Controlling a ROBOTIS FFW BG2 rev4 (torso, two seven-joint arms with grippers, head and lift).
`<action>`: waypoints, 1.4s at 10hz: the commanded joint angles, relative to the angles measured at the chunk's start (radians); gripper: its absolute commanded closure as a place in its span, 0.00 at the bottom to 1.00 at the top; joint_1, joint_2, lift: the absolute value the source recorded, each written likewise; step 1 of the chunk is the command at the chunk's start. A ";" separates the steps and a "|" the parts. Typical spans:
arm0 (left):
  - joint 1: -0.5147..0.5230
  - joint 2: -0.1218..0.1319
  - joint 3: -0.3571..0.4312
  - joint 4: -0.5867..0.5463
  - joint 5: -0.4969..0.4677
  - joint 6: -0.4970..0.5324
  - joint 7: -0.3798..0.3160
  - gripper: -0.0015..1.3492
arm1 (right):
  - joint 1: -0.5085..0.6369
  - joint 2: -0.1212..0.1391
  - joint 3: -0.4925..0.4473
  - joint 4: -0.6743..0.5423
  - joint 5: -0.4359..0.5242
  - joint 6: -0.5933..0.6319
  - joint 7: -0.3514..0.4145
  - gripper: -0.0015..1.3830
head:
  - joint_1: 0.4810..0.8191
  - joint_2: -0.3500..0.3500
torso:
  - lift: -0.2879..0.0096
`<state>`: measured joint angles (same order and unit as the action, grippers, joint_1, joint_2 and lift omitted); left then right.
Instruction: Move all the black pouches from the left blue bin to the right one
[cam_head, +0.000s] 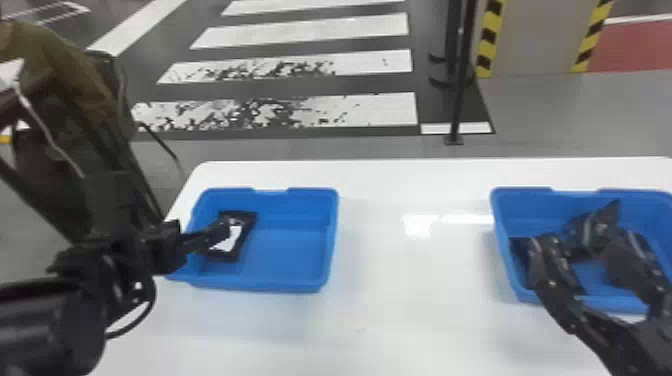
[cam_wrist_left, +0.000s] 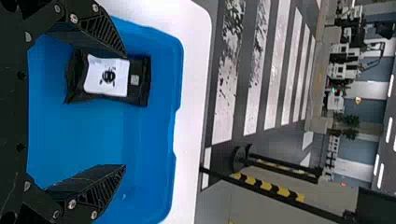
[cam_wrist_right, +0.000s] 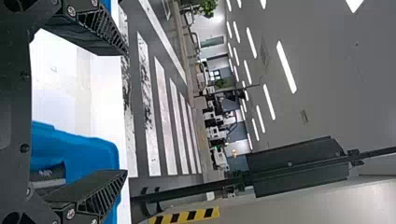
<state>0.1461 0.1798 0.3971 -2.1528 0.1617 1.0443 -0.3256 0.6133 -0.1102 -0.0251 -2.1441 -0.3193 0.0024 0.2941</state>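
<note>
Inside left bin (cam_head: 290, 245), black pouch (cam_wrist_left: 136, 93), white label (cam_wrist_left: 106, 77)

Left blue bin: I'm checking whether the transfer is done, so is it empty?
Not empty: a black pouch with a white label lies inside the left blue bin in both the head and left wrist views.

At three o'clock, the head view cropped the right bin (cam_head: 526, 196); at eight, the left gripper (cam_head: 223, 231) partly hid a pouch (cam_head: 233, 243).
</note>
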 joint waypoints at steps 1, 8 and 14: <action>-0.058 0.006 0.018 0.080 -0.056 0.033 0.003 0.15 | 0.042 0.004 0.043 -0.017 -0.020 -0.007 0.000 0.09 | 0.63 0.83 | 0.50; -0.242 0.027 -0.086 0.321 -0.108 0.094 -0.001 0.16 | 0.049 0.009 0.063 -0.005 -0.058 -0.005 0.010 0.09 | 0.63 0.95 | 0.50; -0.365 0.032 -0.156 0.505 -0.182 0.109 -0.001 0.16 | 0.042 0.006 0.073 0.013 -0.090 -0.005 0.019 0.09 | 0.63 0.92 | 0.50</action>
<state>-0.2019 0.2106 0.2508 -1.6678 -0.0154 1.1535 -0.3267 0.6570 -0.1038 0.0466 -2.1340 -0.4039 -0.0025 0.3126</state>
